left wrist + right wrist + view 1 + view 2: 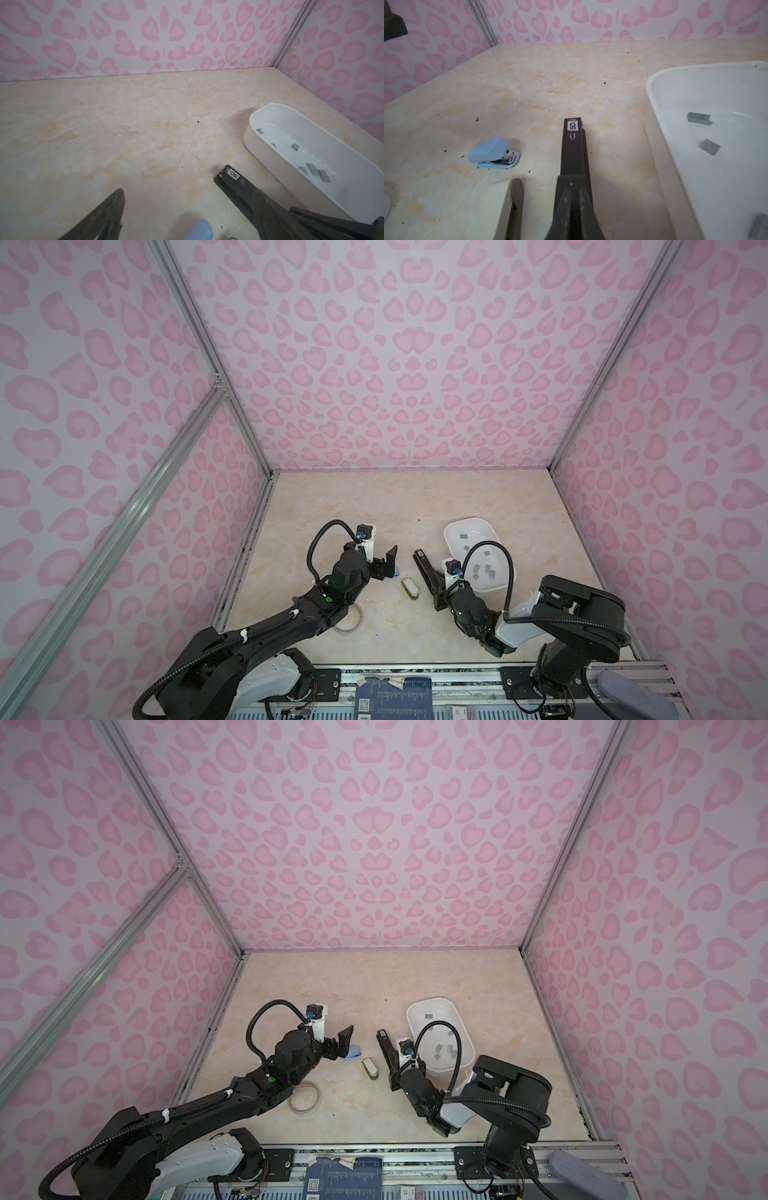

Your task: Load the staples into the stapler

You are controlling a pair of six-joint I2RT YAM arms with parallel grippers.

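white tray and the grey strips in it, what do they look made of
The white tray looks like glossy moulded plastic: smooth rounded rim, soft reflections on its floor. The grey strips look like metal, probably staple sticks: dull sheen, crisp folded edges.

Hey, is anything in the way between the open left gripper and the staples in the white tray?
Yes. The black stapler, under the nearly shut right gripper, lies between the open left gripper and the white tray holding the staples.

Left tool (pixel 384 567) spread wide, right tool (pixel 429 574) nearly shut over black stapler (pixel 419 556)
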